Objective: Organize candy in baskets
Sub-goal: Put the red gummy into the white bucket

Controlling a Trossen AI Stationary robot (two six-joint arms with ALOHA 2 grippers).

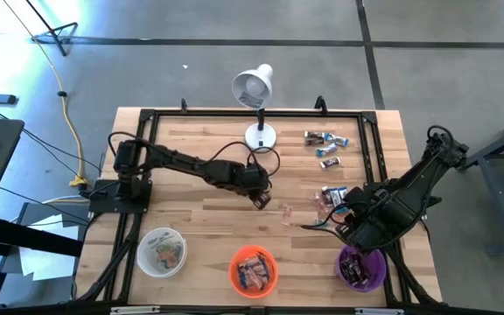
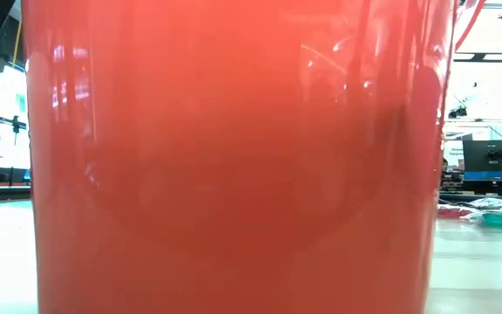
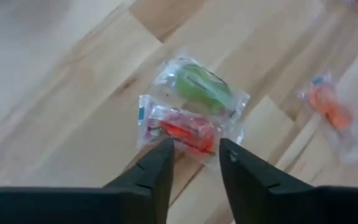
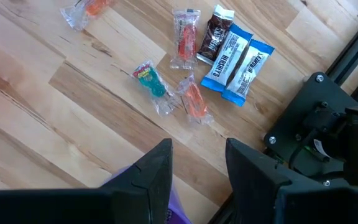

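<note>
Centrally, left pincer (image 3: 194,155) parted over clear-wrapped candies (image 3: 191,112), bare wood around.

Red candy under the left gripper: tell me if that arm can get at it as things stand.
Probably yes. The left gripper hangs open right over the red candy, nothing between; a green candy lies against it and might get nudged.

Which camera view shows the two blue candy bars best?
The right wrist view: the two blue candy bars lie side by side on the wooden table, close enough to read their wrappers. The high view shows them only as a tiny blue spot beside the right arm. The low view is filled by the orange basket; the left wrist view misses them.
</note>
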